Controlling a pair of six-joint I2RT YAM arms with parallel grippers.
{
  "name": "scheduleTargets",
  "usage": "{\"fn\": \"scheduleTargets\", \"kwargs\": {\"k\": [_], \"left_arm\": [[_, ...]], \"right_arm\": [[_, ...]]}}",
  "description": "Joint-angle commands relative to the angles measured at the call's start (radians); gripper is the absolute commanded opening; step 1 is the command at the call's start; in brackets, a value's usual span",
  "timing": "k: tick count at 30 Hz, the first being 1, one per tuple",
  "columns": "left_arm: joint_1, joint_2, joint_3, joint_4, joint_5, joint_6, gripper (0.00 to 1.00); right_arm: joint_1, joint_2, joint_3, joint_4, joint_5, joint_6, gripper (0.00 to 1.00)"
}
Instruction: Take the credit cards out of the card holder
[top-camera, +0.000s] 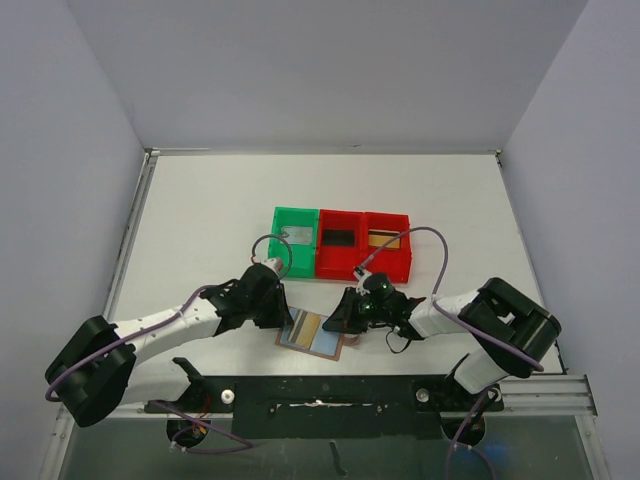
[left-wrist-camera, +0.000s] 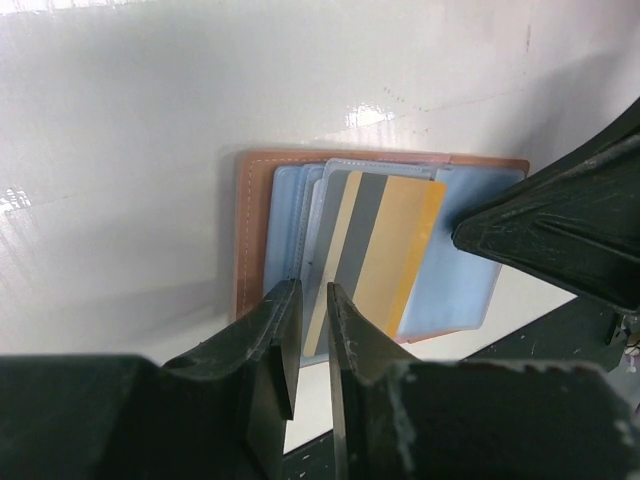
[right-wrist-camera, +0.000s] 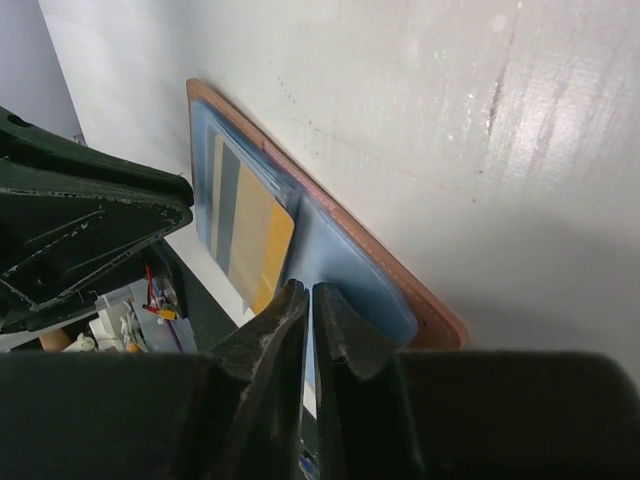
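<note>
Left gripper (left-wrist-camera: 312, 292) nearly closed at card (left-wrist-camera: 385, 250) end, not clamped; right gripper (right-wrist-camera: 308, 292) jaws together at holder (right-wrist-camera: 352, 268). Weak pinch: card may slip.

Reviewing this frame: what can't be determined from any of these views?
- Left wrist: whether the left end effector touches the gold card or only the card holder; its fingers cover the contact.
- Right wrist: what the shut right end effector clamps; its fingers hide the holder's edge.
- Top external: card details in the bins; too small.
- All views: cards beneath the gold one; it covers them.
</note>
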Motion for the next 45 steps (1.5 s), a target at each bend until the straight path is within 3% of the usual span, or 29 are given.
{"fn": "scheduleTargets", "kwargs": {"k": [1, 6, 11, 21, 29, 32, 36, 45], "left_arm": [[-0.006, -0.041, 0.03, 0.012, 0.004, 0.012, 0.18], [-0.006, -0.016, 0.081, 0.019, 0.017, 0.065, 0.3], [-0.006, 0.011, 0.086, 0.018, 0.034, 0.051, 0.31], [-0.006, -0.022, 0.034, 0.08, 0.127, 0.054, 0.29], [-0.007, 0.02, -0.012, 0.078, 0.123, 0.034, 0.26], [-0.007, 0.023, -0.01, 0.072, 0.101, 0.037, 0.26], [-0.007, 0.012, 0.006, 0.062, 0.082, 0.049, 0.26], [-0.023, 0.015, -0.006, 0.098, 0.123, 0.023, 0.26]], "right_arm": [[0.013, -0.03, 0.056, -0.012, -0.021, -0.03, 0.13], [0.088, -0.007, 0.129, -0.11, 0.108, -0.016, 0.14], [0.14, 0.007, 0.103, -0.056, 0.176, 0.111, 0.26], [0.173, 0.023, -0.012, 0.103, 0.249, 0.251, 0.34], [0.175, 0.096, 0.023, 0.103, 0.236, 0.252, 0.15], [0.166, 0.074, 0.01, 0.102, 0.239, 0.248, 0.0], [0.129, -0.014, -0.051, 0.125, 0.226, 0.225, 0.0], [0.007, -0.111, -0.018, -0.046, 0.05, 0.007, 0.0]]}}
